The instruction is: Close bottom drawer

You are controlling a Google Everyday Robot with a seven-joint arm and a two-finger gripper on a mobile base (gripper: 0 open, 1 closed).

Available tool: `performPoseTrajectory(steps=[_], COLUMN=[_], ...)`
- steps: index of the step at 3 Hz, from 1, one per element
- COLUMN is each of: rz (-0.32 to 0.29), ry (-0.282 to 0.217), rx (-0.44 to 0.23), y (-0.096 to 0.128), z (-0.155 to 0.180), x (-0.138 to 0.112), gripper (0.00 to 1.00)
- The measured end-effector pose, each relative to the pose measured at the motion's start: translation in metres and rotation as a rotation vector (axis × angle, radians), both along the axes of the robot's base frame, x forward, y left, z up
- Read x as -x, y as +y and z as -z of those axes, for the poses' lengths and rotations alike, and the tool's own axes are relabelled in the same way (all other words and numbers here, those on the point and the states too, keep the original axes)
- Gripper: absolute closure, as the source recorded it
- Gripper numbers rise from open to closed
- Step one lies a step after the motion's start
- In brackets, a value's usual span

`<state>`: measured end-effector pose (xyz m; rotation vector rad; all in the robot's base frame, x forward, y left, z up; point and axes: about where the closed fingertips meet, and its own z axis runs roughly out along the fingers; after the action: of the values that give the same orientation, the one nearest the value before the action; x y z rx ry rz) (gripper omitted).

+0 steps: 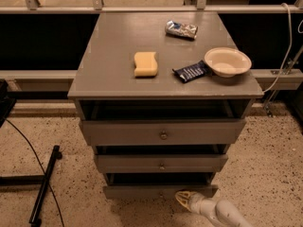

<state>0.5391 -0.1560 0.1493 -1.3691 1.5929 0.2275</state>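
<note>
The grey cabinet has three drawers, all pulled out a little. The bottom drawer is the narrowest and slimmest front, with a dark gap above it. My gripper comes in from the lower right on a white arm and sits right at the drawer's front, right of its middle, near floor level. The drawer's knob is hidden or too small to make out.
On the cabinet top lie a yellow sponge, a blue snack packet, a white bowl and a silver packet. A black stand and cable lie on the speckled floor at left. A rail runs behind.
</note>
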Motion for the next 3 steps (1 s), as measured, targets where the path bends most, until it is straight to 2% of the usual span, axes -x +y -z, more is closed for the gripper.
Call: performPoseTrajectory(steps=[1,2,3], rz=[0.049,0.057,0.038], ry=[-0.037,-0.052,-0.055], rx=[0.01,0.001,-0.002], y=[-0.005,-0.006,-0.006], z=[0.0,0.003,0.007], x=[-0.022,-0.041,-0.047], gripper=[1.0,1.0,1.0])
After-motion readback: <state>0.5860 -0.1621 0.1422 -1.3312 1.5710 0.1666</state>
